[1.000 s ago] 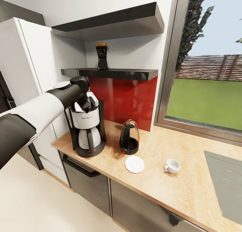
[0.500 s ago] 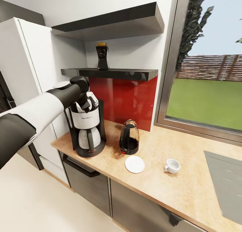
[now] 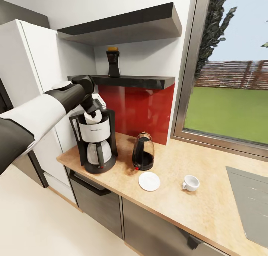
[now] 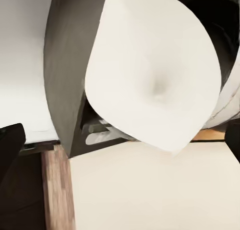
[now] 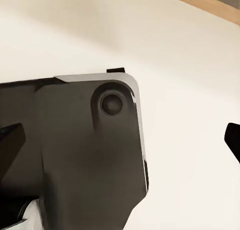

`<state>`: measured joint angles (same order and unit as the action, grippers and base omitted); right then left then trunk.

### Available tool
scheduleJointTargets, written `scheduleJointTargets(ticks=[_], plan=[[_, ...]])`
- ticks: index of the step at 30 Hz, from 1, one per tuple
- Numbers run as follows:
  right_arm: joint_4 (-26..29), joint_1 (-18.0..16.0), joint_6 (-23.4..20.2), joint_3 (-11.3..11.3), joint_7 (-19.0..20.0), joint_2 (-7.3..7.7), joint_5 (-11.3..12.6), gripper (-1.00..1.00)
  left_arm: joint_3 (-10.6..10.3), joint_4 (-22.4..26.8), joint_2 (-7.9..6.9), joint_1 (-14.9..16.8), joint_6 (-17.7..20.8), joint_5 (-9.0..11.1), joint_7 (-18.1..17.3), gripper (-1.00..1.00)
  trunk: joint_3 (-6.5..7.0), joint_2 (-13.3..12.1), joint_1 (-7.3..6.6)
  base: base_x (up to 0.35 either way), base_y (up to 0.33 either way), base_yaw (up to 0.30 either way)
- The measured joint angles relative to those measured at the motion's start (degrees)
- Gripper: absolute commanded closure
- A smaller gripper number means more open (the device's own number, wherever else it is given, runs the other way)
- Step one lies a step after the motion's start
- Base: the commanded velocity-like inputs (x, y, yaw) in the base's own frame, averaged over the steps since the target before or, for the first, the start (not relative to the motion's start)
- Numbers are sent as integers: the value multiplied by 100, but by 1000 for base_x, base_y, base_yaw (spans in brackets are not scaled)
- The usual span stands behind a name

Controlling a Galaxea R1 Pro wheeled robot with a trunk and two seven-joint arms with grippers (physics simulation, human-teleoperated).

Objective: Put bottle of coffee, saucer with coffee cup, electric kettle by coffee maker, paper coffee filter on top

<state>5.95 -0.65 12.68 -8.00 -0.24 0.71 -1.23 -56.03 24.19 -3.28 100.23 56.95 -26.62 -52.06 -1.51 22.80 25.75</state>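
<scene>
The black and white coffee maker [image 3: 96,144] stands at the counter's left end. A white paper coffee filter [image 3: 92,117] sits in its open top, and the left wrist view looks into the filter's cone [image 4: 155,69]. My left gripper [image 3: 95,104] hovers just above it, open, with dark fingertips [image 4: 10,140] wide apart. The coffee bottle [image 3: 113,62] stands on the lower black shelf [image 3: 149,81]. The electric kettle [image 3: 143,152] is to the right of the coffee maker. A white saucer [image 3: 149,181] lies in front of the kettle, with the cup [image 3: 191,182] on the counter beside it. My right gripper [image 5: 120,140] is open over the floor.
A white fridge [image 3: 33,62] stands left of the counter [image 3: 186,211]. A second black shelf [image 3: 123,23] hangs higher up. The window [image 3: 230,100] fills the right wall, with a grey cooktop [image 3: 249,200] below it. A dark part of my base [image 5: 75,155] shows in the right wrist view.
My left gripper has let go of the filter and risen off the coffee maker's top. The filter stays in the top.
</scene>
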Motion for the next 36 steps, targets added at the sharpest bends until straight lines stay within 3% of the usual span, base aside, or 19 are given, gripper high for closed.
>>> scheduleJointTargets(ticks=[4, 6, 10, 13, 15, 20, 28, 31, 33, 34, 35, 36], plan=[[0, 0, -2, 0, 0, 0, 1, -100, 34, -4, -54, 200, 14, 19, -13, -100, 0, 0, 0, 0, 0, 0], [0, -3, -2, 0, 0, 0, 2, -100, 162, -6, -77, 284, 17, 31, -19, -100, 0, 0, 0, 0, 0, 0], [0, -3, -1, 0, 0, 0, 1, -100, 1157, 4, -183, 453, -27, 30, -4, -100, 0, 0, 0, 0, 0, 0], [0, -5, -4, 0, 0, 0, -1, -100, 1663, 24, -308, 517, -50, 17, 15, -100, 0, 0, 0, 0, 0, 0], [0, -4, -3, 0, 0, 0, 1, -100, 1864, 32, -416, 547, -60, 14, 21, -100, 0, 0, 0, 0, 0, 0], [0, -5, -1, 0, 0, 0, 3, -100, 1992, 41, -597, 522, -91, 15, 25, -100, -1, -1, 0, 0, 0, 0], [0, -2, 1, -1, 0, 0, 3, -100, 2003, 47, -660, 487, -108, 25, 25, -100, 0, -2, 3, -120, 0, 0], [0, -7, -2, 0, 0, 0, 2, -100, 2016, 47, -787, 477, -253, 39, 33, -100, 0, -2, 4, -330, 0, 0], [0, -3, -1, -1, 0, 0, 0, -100, 2028, 32, -965, 469, -478, 63, 32, -100, 0, -1, 4, -340, 0, 0], [0, -4, 1, 0, 0, 0, 1, -100, 2072, 0, -1120, 460, -647, 159, 33, -100, 0, -2, 4, -342, 0, 0], [0, -3, 1, 0, 0, 0, 1, -100, 2097, -10, -1173, 447, -699, 247, 33, -100, 0, -2, 4, -343, 0, 0], [0, -4, 1, 0, 0, 0, 0, -100, 2137, -29, -1311, 336, -877, 482, 32, -100, -1, -2, 4, -343, 0, 0]])
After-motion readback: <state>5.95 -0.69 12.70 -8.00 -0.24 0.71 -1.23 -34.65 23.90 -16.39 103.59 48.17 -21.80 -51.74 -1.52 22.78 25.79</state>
